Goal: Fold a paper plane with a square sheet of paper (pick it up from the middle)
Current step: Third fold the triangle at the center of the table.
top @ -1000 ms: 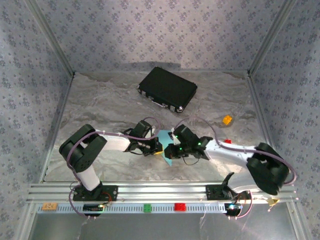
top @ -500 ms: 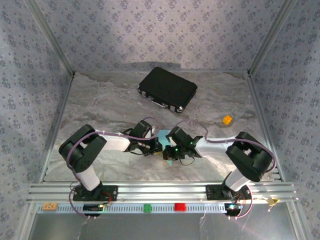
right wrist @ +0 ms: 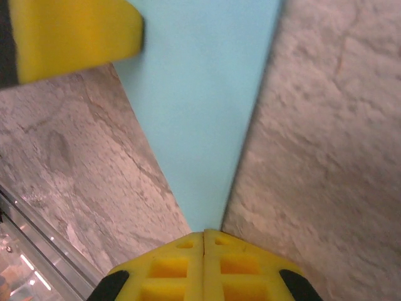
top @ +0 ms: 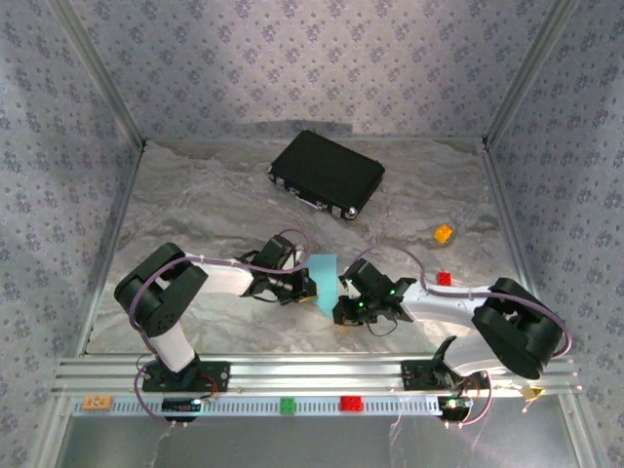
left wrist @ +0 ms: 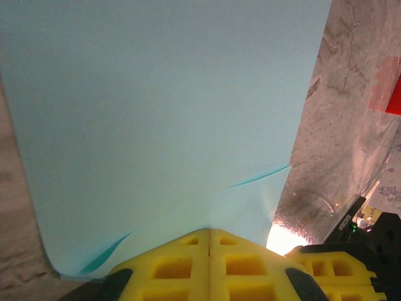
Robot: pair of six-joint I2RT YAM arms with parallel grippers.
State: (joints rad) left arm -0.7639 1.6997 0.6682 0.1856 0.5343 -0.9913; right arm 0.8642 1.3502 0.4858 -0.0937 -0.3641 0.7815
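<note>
Both jaws are clenched on the blue sheet of paper (top: 325, 276). From above, the left gripper (top: 310, 289) pinches its left edge and the right gripper (top: 340, 311) its lower right edge, near the middle of the table (top: 195, 210). Half a second ago the sheet was mostly hidden under the right wrist; that arm has since swung its elbow outward, so a broader panel of paper shows and the red block (top: 445, 278) is uncovered. The black case (top: 327, 174) and orange block (top: 444, 233) lie well apart, unmoved.

In the left wrist view, the left gripper (left wrist: 210, 241) has its yellow fingers (left wrist: 169, 273) pressed together on the paper (left wrist: 169, 119), with the red block (left wrist: 395, 97) at the right edge.

In the right wrist view, the right gripper (right wrist: 203, 237) is shut on a narrowing strip of paper (right wrist: 200, 106), with a left finger (right wrist: 69, 37) touching the strip's far end
</note>
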